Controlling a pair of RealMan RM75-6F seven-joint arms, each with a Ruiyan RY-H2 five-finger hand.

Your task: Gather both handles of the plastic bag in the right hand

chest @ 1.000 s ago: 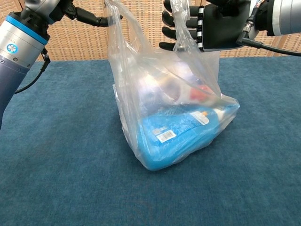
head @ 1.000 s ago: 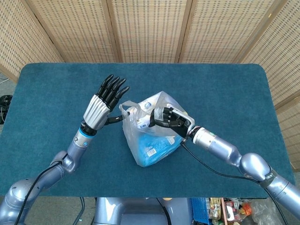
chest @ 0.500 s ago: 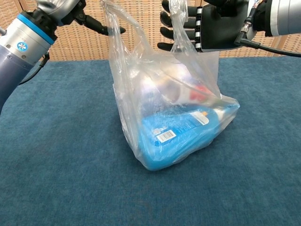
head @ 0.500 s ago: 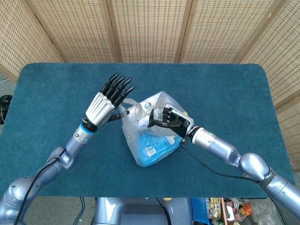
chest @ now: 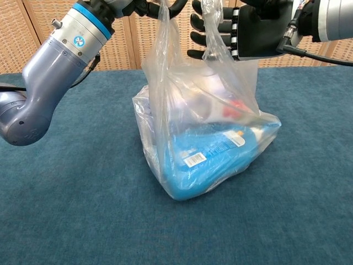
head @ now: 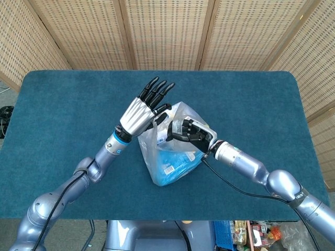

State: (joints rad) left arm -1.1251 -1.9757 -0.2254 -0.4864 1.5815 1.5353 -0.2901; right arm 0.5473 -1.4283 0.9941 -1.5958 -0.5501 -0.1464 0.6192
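Observation:
A clear plastic bag [chest: 182, 110] with a blue pack [chest: 215, 160] inside stands mid-table, also seen in the head view as the bag [head: 170, 159]. My left hand [head: 142, 110] holds the bag's left handle [chest: 165, 38] up, pinched at its thumb while the other fingers stay spread. The left hand [chest: 165, 5] is mostly cut off by the top edge of the chest view. My right hand [head: 189, 134] grips the right handle [chest: 212, 33]; its fingers [chest: 207, 38] curl around the strip. The two hands are close together above the bag.
The table [head: 57, 104] is covered in teal cloth, with its front edge near me. A woven screen [head: 167, 31] stands behind it. A black cable [head: 230, 185] hangs along my right forearm [head: 246, 164].
My left hand has swung right with its handle, pulling it taut and upright next to the right hand. The right hand and the bag's base have stayed put.

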